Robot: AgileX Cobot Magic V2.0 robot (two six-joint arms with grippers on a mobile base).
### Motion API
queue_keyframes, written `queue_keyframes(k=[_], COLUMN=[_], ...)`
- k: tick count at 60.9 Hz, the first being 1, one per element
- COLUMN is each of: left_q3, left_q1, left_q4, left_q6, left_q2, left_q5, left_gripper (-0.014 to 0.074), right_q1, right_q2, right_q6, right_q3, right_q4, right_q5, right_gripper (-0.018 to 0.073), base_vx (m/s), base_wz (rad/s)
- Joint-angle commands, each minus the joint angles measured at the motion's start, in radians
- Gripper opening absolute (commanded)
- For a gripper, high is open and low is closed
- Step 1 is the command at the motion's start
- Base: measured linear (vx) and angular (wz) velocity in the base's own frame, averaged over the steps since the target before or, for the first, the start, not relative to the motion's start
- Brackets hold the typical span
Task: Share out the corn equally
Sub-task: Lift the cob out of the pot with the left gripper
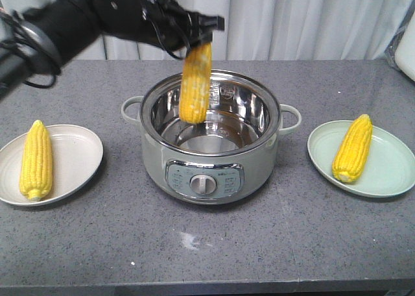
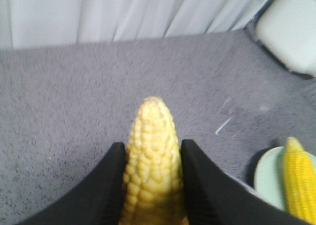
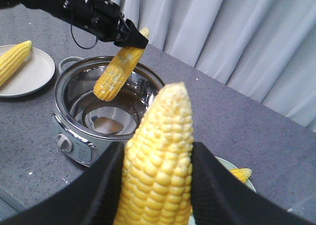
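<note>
My left gripper [image 1: 198, 37] is shut on the pointed end of a cob of corn [image 1: 196, 82] with whitish patches, which hangs tilted over the open pot [image 1: 155, 160]. In the left wrist view the black fingers [image 2: 106, 185] clamp this cob [image 2: 152, 156]. My right gripper [image 3: 158, 153] is shut on a bright yellow cob [image 3: 160, 151], held up to the right of the pot; it does not show in the front view. A third cob [image 1: 35, 161] lies on the white plate [image 1: 74, 153] at the left. Another cob [image 1: 353, 148] lies on the green plate [image 1: 389, 166] at the right.
The steel pot has side handles [image 1: 131, 108] and a front control knob [image 1: 203, 184]; it stands mid-table between the plates. A white curtain [image 1: 292, 17] hangs behind the grey table. A pale object [image 2: 291, 32] sits at the far right edge.
</note>
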Motion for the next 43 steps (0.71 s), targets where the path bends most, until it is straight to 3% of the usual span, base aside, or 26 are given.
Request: queue_keyframes(k=[1, 13, 31, 43], left_q3=[-0.035, -0.035, -0.035, -0.035], left_q1=[-0.002, -0.002, -0.002, -0.002], left_q4=[-0.018, -0.011, 0.067, 0.067], left_q6=[0.031, 0.047, 0.047, 0.047], left_q2=[-0.141, -0.272, -0.456, -0.508], left_q5=[-0.022, 0.13, 0.471, 0.589], left_gripper=[-0.0008, -0.0008, -0.0008, -0.0008], right_q1=[-0.007, -0.007, -0.007, -0.007], right_q2=[0.001, 0.001, 0.001, 0.001], right_q6=[-0.006, -0.006, -0.006, -0.006], right_q3=[-0.02, -0.02, -0.02, -0.02], right_q4=[0.019, 0.019, 0.019, 0.019], right_q5=[-0.008, -0.008, -0.008, -0.008], right_gripper=[-0.0001, -0.0001, -0.0001, -0.0001], base_vx=[0.0, 0.0, 0.0, 0.0], base_wz=[0.0, 0.0, 0.0, 0.0])
